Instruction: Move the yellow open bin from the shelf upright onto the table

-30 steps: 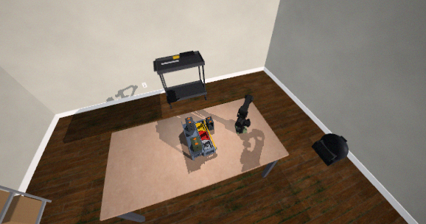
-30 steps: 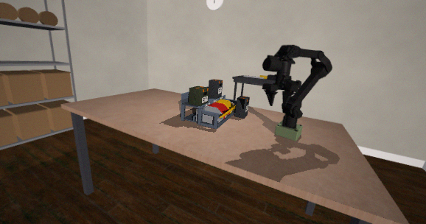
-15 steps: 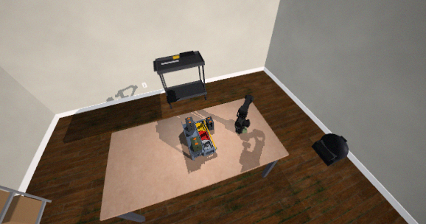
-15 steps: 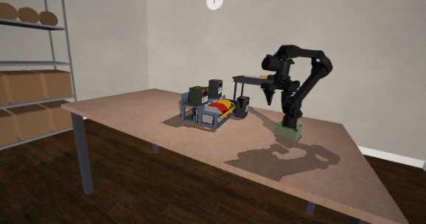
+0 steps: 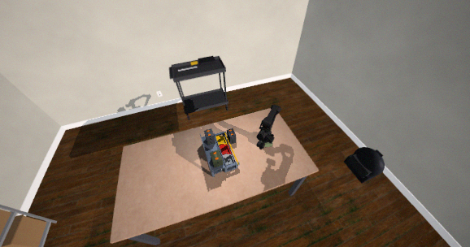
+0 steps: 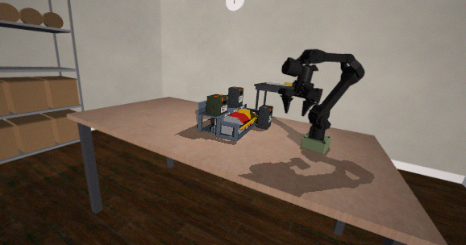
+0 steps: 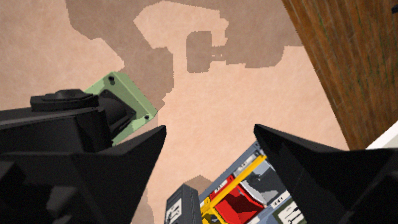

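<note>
The yellow open bin (image 5: 220, 139) (image 6: 243, 112) sits in the blue-grey shelf (image 6: 236, 133) at its far end, beside a red bin (image 5: 224, 149) (image 6: 238, 118) (image 7: 237, 205). A grey bin (image 5: 228, 162) (image 7: 267, 182) is on the red bin's other side. A yellow rail (image 6: 248, 122) (image 7: 240, 179) runs along the shelf's front. The yellow bin's parts cannot be made out. My gripper (image 6: 296, 113) (image 7: 209, 128) is open and empty, pointing down above the table, between the shelf and the arm's base and away from the bin.
A dark box (image 5: 231, 136) (image 6: 264, 117) (image 7: 182, 202) stands on the table (image 5: 163, 193) (image 6: 161, 123) close in front of the yellow bin. Two more boxes, one dark (image 6: 236, 97) and one green (image 6: 218, 104), stand on the shelf unit. The arm's green base (image 6: 315, 144) (image 7: 135, 95) is to the right.
</note>
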`<state>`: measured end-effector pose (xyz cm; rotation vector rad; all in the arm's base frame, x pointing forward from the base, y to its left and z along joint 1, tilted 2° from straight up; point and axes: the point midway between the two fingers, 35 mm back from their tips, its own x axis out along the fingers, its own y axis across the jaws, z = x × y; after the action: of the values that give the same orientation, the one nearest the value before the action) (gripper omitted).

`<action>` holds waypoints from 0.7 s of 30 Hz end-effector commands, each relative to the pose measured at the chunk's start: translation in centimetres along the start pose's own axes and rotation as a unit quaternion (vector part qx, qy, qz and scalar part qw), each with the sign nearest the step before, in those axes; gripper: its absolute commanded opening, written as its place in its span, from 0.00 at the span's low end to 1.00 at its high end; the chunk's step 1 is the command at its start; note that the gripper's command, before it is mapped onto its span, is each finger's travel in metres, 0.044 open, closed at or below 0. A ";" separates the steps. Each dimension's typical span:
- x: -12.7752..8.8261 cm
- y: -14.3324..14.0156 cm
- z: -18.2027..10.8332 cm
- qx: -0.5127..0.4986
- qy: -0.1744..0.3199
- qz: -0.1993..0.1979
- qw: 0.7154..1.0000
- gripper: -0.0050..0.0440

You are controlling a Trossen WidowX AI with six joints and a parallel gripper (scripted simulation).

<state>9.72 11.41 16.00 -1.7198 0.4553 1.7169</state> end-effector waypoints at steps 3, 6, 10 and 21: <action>-0.2 -1.5 -0.8 0.065 0.006 -0.049 0.997 1.00; -0.2 -1.8 -1.0 0.082 0.008 -0.060 0.995 1.00; -0.2 -1.8 -1.0 0.082 0.008 -0.060 0.995 1.00; -0.3 -4.1 -2.5 0.161 0.013 -0.114 0.980 1.00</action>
<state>12.88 12.34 16.46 -1.5574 0.4903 1.4666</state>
